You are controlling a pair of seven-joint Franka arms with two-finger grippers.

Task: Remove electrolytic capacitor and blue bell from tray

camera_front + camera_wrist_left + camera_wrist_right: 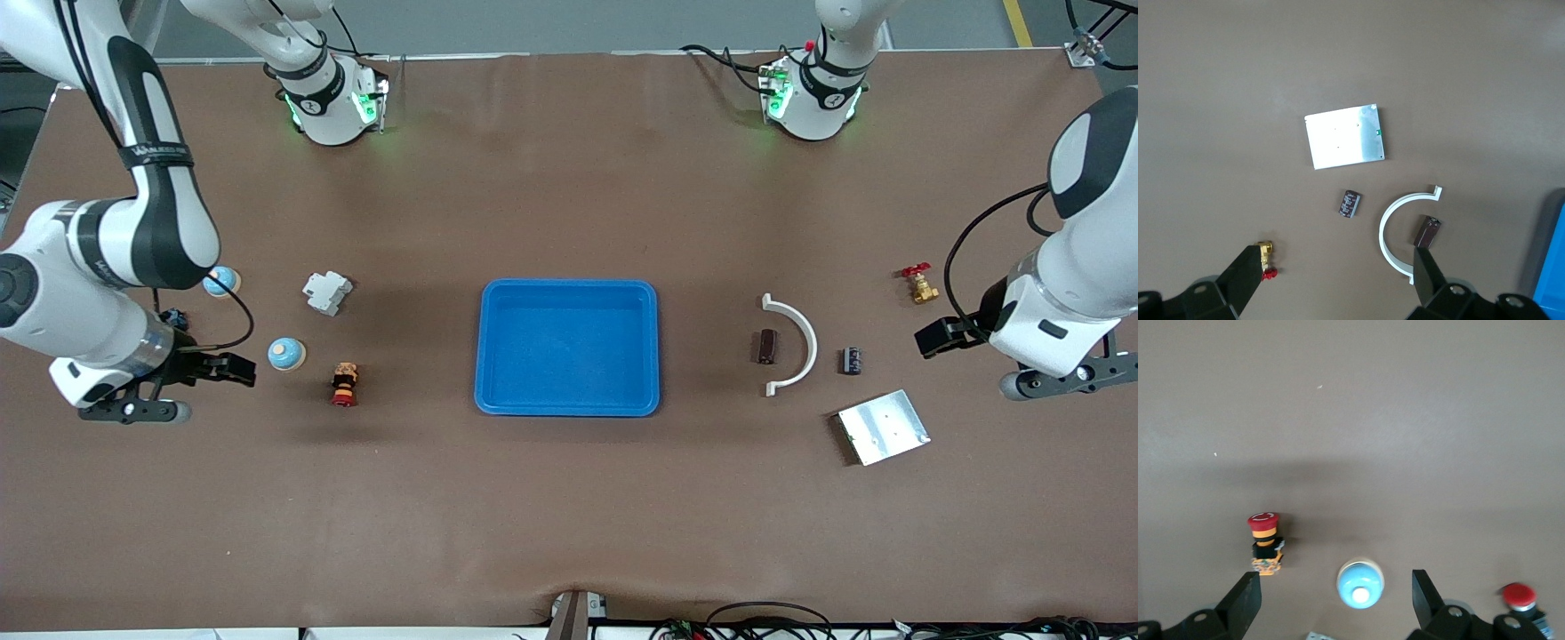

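Observation:
A light blue bell (286,354) sits on the brown table toward the right arm's end; it also shows in the right wrist view (1360,584). A second light blue bell (220,281) lies farther from the front camera, partly hidden by the right arm. My right gripper (227,367) is open and empty, above the table beside the first bell (1335,583). A small black capacitor (852,360) (1349,203) lies toward the left arm's end. My left gripper (941,337) is open and empty, above the table beside it (1338,257). A blue tray (498,391) sits mid-table.
A dark brown cylinder (765,347) lies inside a white curved clamp (798,342). A metal plate (883,427) and a brass valve with red handle (918,284) lie near the capacitor. A white breaker (327,292) and a red push button (345,384) lie near the bells.

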